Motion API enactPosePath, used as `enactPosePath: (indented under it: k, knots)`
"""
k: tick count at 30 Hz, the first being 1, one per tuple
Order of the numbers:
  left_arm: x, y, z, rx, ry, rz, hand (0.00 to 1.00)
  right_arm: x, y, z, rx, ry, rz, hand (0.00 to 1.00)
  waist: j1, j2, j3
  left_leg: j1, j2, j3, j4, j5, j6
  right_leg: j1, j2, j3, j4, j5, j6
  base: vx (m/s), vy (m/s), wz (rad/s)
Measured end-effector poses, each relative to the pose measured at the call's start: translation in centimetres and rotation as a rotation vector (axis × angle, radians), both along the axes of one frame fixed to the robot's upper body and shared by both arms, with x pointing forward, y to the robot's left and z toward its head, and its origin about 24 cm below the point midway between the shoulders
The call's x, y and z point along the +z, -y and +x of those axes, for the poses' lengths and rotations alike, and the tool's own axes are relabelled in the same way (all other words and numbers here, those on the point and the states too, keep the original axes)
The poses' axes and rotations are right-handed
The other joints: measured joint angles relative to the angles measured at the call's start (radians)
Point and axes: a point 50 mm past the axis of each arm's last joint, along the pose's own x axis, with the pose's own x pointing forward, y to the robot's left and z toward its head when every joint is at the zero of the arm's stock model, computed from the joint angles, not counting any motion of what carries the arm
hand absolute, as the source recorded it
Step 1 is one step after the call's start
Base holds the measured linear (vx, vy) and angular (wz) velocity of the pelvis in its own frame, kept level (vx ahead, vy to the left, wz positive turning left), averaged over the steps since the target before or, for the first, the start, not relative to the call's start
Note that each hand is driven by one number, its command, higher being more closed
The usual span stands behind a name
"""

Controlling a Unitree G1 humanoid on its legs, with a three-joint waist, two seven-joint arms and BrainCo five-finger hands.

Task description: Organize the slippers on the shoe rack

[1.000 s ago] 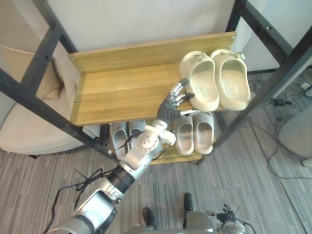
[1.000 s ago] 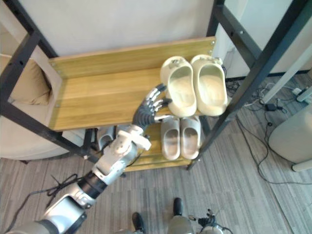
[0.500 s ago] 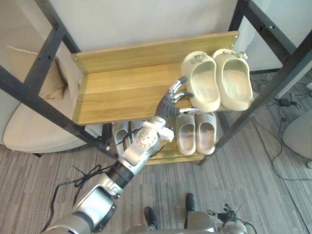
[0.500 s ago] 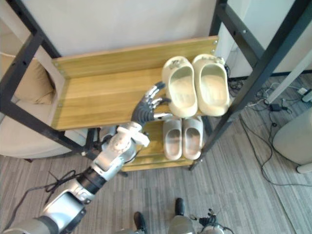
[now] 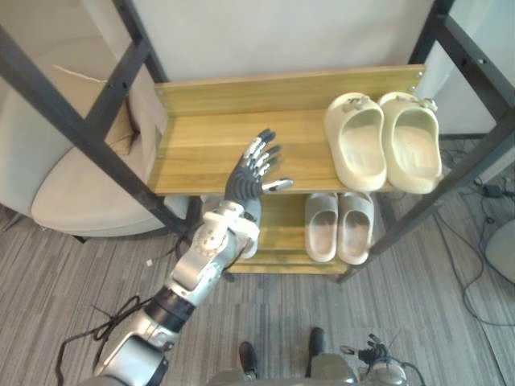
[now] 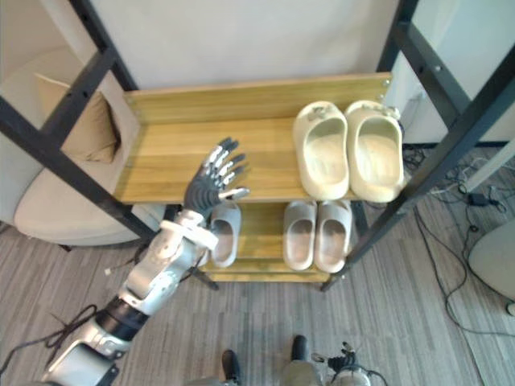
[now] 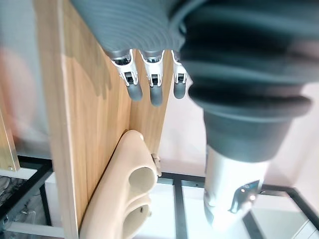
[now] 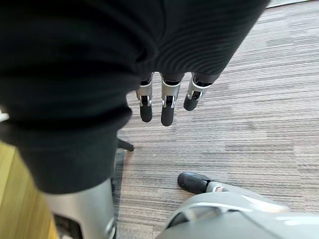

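Your left hand (image 5: 256, 173) hovers fingers spread, empty, over the shoe rack (image 5: 201, 145), top shelf, apart from the cream slippers (image 5: 382, 149) at its right end. Right hand (image 8: 168, 105) looks relaxed, above the floor (image 8: 259, 114).

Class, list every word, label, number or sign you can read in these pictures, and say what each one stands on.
No text can be read.
Cream slippers on the shoe rack, top shelf: small marks at the toes, too small to read.
Lower slippers: no print visible.
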Motion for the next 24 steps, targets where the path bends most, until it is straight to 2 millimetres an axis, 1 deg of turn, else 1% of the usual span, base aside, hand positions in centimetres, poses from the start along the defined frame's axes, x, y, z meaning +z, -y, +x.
enactPosePath:
  k: [1, 4, 5, 7, 8, 10, 12, 13, 15, 16, 17, 19, 20, 21, 24]
  knots:
    - [-0.2, 0.0, -0.2, -0.011, -0.006, -0.004, 0.0, 0.0, 0.0, 0.0, 0.002, -0.001, 0.002, 0.0, 0.002, -0.002, -0.001, 0.0, 0.0, -0.004, 0.0, 0.0, 0.0, 0.001, 0.0, -0.002, 0.0, -0.001, 0.0, 0.0, 0.003, 0.13]
    - [-1.6, 0.4, -2.0, -0.084, -0.055, -0.004, 0.0, -0.2, -0.3, -0.2, 0.037, -0.02, 0.007, 0.0, 0.004, -0.016, -0.009, 0.002, 0.0, -0.024, 0.0, 0.001, 0.0, 0.017, -0.001, -0.028, 0.0, -0.01, -0.001, 0.01, 0.001, 0.21]
    - [-2.1, 0.2, -2.8, -0.106, -0.075, -0.018, 0.0, -0.2, -0.5, -0.1, 0.058, -0.023, 0.007, 0.0, 0.011, -0.023, -0.014, 0.001, 0.001, -0.026, 0.0, 0.001, 0.0, 0.017, 0.0, -0.029, 0.0, -0.011, -0.001, 0.01, 0.002, 0.11]
    - [-2.7, 0.0, -3.7, -0.118, -0.1, -0.032, 0.0, -0.3, -0.7, -0.1, 0.075, -0.029, 0.011, 0.0, 0.027, -0.03, -0.02, 0.001, 0.0, -0.027, 0.0, 0.001, 0.0, 0.017, 0.0, -0.029, 0.0, -0.012, -0.001, 0.0, 0.0, 0.0]
    - [-3.0, -0.1, -3.9, -0.119, -0.109, -0.035, 0.0, -0.3, -0.7, -0.2, 0.077, -0.03, 0.011, 0.0, 0.03, -0.031, -0.022, 0.001, 0.0, -0.027, 0.0, 0.001, 0.0, 0.017, 0.0, -0.029, 0.0, -0.012, -0.001, 0.0, 0.0, 0.0]
    - [-4.6, -0.6, -4.9, -0.115, -0.185, -0.052, 0.0, -0.5, -0.8, -0.4, 0.08, -0.047, 0.014, 0.0, 0.042, -0.039, -0.031, 0.001, -0.001, -0.03, 0.0, 0.001, 0.0, 0.017, 0.0, -0.03, 0.0, -0.014, -0.001, 0.02, 0.007, 0.01]
    - [-6.9, -1.4, -6.4, -0.092, -0.294, -0.053, 0.0, -0.6, -0.9, -0.6, 0.092, -0.055, 0.013, 0.0, 0.049, -0.045, -0.044, 0.001, -0.002, -0.04, 0.0, 0.001, 0.001, 0.02, 0.0, -0.033, 0.0, -0.017, 0.001, 0.04, 0.009, 0.06]
    - [-7.7, -1.6, -6.8, -0.085, -0.33, -0.049, 0.0, -0.6, -0.9, -0.6, 0.103, -0.058, 0.009, 0.0, 0.05, -0.046, -0.047, 0.001, -0.002, -0.042, 0.0, 0.001, 0.001, 0.022, 0.0, -0.035, 0.0, -0.018, 0.002, 0.05, 0.01, 0.11]
    - [-10.9, -2.7, -7.9, -0.04, -0.466, -0.016, 0.0, -0.6, -1.0, -0.6, 0.128, -0.063, 0.001, 0.0, 0.055, -0.047, -0.054, 0.003, -0.002, -0.044, 0.0, 0.001, 0.0, 0.029, -0.001, -0.044, 0.0, -0.022, 0.003, 0.03, 0.011, 0.12]
    - [-11.9, -3.1, -8.2, -0.024, -0.509, 0.001, 0.0, -0.6, -1.1, -0.5, 0.132, -0.062, 0.002, 0.0, 0.057, -0.049, -0.057, 0.004, -0.002, -0.045, 0.0, 0.001, 0.0, 0.03, -0.001, -0.045, 0.0, -0.023, 0.004, 0.01, 0.01, 0.07]
    - [-13.6, -3.9, -8.7, 0.006, -0.581, 0.033, 0.0, -0.6, -1.1, -0.4, 0.137, -0.061, 0.003, 0.0, 0.063, -0.052, -0.059, 0.004, -0.002, -0.045, 0.0, 0.001, 0.0, 0.03, -0.001, -0.045, 0.0, -0.023, 0.003, 0.0, 0.0, 0.0]
    - [-16.1, -5.2, -9.4, 0.066, -0.67, 0.116, 0.0, -0.6, -1.2, -0.3, 0.145, -0.059, 0.004, 0.0, 0.073, -0.057, -0.062, 0.003, -0.002, -0.045, 0.0, 0.001, 0.0, 0.03, -0.001, -0.046, 0.0, -0.023, 0.003, 0.0, 0.0, 0.0]
    - [-16.8, -5.6, -9.6, 0.086, -0.696, 0.133, 0.0, -0.5, -1.3, -0.2, 0.146, -0.057, 0.005, 0.0, 0.075, -0.058, -0.063, 0.003, -0.002, -0.045, 0.0, 0.001, 0.0, 0.03, -0.001, -0.046, 0.0, -0.023, 0.003, 0.0, 0.0, 0.0]
    - [-18.3, -6.5, -10.1, 0.132, -0.749, 0.175, 0.0, -0.5, -1.4, 0.0, 0.147, -0.053, 0.007, 0.0, 0.078, -0.061, -0.064, 0.003, -0.002, -0.045, 0.0, 0.001, 0.0, 0.03, -0.001, -0.046, 0.0, -0.024, 0.003, 0.0, 0.0, 0.0]
    - [-21.4, -8.2, -11.4, 0.22, -0.873, 0.284, 0.0, -0.5, -1.7, 0.2, 0.149, -0.045, 0.014, 0.0, 0.083, -0.069, -0.07, 0.003, -0.002, -0.045, 0.0, 0.001, 0.0, 0.031, -0.001, -0.047, 0.0, -0.024, 0.004, 0.0, 0.0, 0.0]
